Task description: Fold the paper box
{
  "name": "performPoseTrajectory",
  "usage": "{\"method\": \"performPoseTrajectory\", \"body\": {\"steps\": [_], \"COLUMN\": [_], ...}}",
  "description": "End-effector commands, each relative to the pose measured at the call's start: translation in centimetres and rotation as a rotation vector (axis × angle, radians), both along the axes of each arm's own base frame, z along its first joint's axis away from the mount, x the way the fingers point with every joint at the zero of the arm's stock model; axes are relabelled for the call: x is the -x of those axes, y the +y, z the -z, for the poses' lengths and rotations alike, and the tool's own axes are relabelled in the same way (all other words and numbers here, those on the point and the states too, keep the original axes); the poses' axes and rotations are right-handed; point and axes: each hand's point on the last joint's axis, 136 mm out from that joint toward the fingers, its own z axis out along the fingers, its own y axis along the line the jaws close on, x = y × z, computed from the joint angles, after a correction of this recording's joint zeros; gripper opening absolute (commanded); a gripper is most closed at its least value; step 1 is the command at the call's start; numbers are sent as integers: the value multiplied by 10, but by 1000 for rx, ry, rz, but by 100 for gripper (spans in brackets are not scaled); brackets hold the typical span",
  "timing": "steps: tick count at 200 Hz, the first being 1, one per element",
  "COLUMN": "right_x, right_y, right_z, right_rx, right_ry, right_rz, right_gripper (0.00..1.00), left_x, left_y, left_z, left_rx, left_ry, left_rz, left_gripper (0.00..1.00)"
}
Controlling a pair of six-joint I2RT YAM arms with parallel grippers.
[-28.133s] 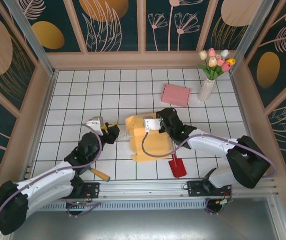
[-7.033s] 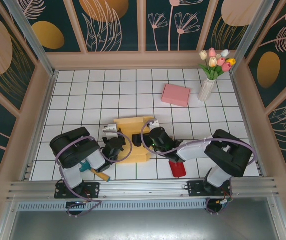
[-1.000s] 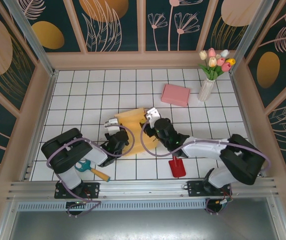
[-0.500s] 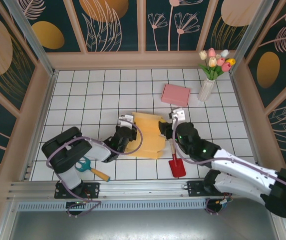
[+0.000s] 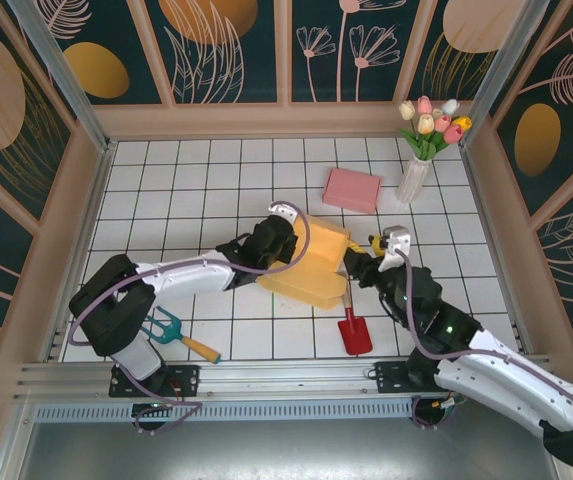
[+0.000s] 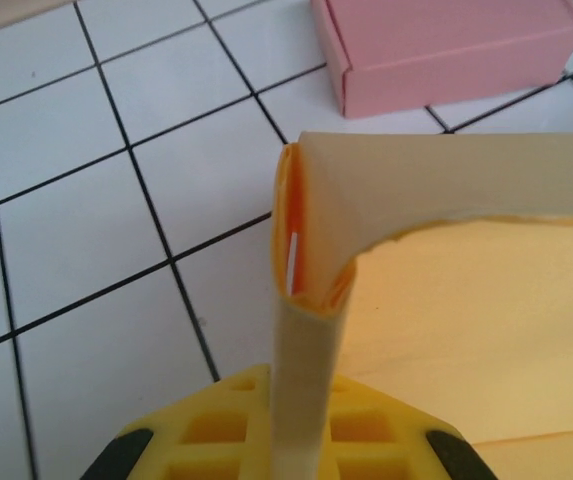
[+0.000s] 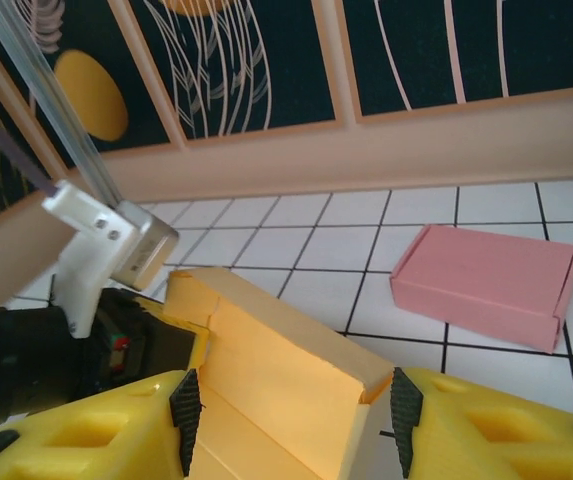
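The yellow paper box [image 5: 311, 262] lies partly folded on the white tiles at mid-table. My left gripper [image 5: 278, 240] reaches in from the left and is shut on a folded flap at the box's left end. In the left wrist view that flap [image 6: 301, 330] runs upright between the yellow fingers of the left gripper [image 6: 301, 405]. My right gripper [image 5: 358, 266] is at the box's right end. In the right wrist view the right gripper [image 7: 294, 405] is partly open, its black pads [image 7: 186, 405] straddling the raised box wall [image 7: 286, 350].
A closed pink box [image 5: 352, 189] lies behind the yellow one, with a white vase of tulips [image 5: 413, 178] to its right. A red shovel [image 5: 354, 330] lies in front of the box. A teal rake with an orange handle [image 5: 176, 332] sits at front left.
The box has shifted right and farther back and looks more closed up. The left arm has stretched out after it, now holding the flap. The right gripper has drawn back to the right.
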Motion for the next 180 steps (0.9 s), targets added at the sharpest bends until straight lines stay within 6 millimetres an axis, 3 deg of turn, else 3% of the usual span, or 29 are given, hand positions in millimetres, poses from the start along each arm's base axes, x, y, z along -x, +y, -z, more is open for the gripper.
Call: {"method": "performPoseTrajectory", "body": {"steps": [1, 42, 85, 123, 149, 180], "right_x": [8, 16, 17, 16, 15, 13], "right_y": [-2, 5, 7, 8, 9, 10], "right_z": [-1, -4, -1, 3, 10, 12], "right_rx": [-62, -106, -110, -122, -122, -116], "right_ry": [1, -2, 11, 19, 34, 41], "right_rz": [-33, -92, -108, -103, -100, -98], "right_gripper": [56, 55, 55, 55, 55, 56], "left_x": [20, 33, 29, 30, 27, 20], "left_y": [18, 24, 56, 73, 67, 56], "left_z": [25, 45, 59, 92, 104, 99], "left_rx": [-234, -459, -741, -899, -903, -872], "left_ry": [156, 277, 283, 319, 320, 289], "left_rz": [55, 195, 232, 257, 284, 296], "left_gripper": [0, 0, 0, 0, 0, 1]}}
